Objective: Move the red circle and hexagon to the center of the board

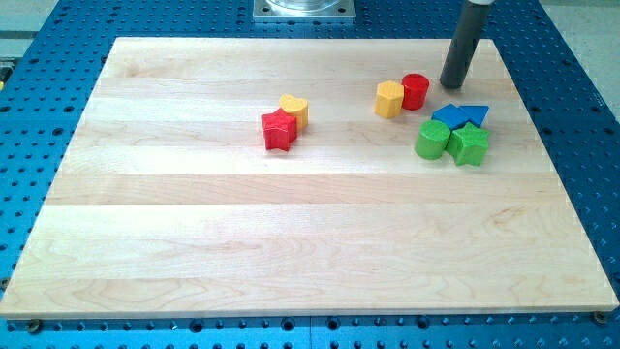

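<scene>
The red circle (416, 91) sits in the upper right part of the wooden board, touching the yellow hexagon (389, 99) on its left. My tip (452, 84) stands just to the right of the red circle, with a small gap between them. The rod rises from there out of the view's top.
A red star (278, 130) and a yellow heart (295, 110) touch each other left of centre. At the right, two blue blocks (461, 115), a green cylinder (432, 140) and a green star-like block (469, 144) cluster just below my tip. The board's bare wood (291, 242) fills the view's lower half.
</scene>
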Robot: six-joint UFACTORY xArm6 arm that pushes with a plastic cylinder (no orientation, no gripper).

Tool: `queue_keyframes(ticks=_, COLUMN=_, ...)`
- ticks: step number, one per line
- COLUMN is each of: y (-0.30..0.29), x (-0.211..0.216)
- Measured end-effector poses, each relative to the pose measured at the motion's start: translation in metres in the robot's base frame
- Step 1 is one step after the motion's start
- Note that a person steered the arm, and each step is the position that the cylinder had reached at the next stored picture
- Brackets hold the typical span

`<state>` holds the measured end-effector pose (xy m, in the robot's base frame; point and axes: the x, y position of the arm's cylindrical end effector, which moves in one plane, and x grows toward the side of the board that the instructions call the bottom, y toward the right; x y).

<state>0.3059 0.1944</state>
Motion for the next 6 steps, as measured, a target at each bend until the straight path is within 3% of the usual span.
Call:
queue_keyframes(ticks=1, y=-0.107, x=0.023)
queue_keyframes(ticks=2, y=-0.162, x=0.058)
queue_keyframes(ticks=3, y=-0.097, x=0.051)
queue_keyframes(ticks=4, y=-0.115, x=0.083)
queue_keyframes(ticks=5, y=-0.183, x=0.098)
queue_keyframes(ticks=6, y=-0.181, x=0.101)
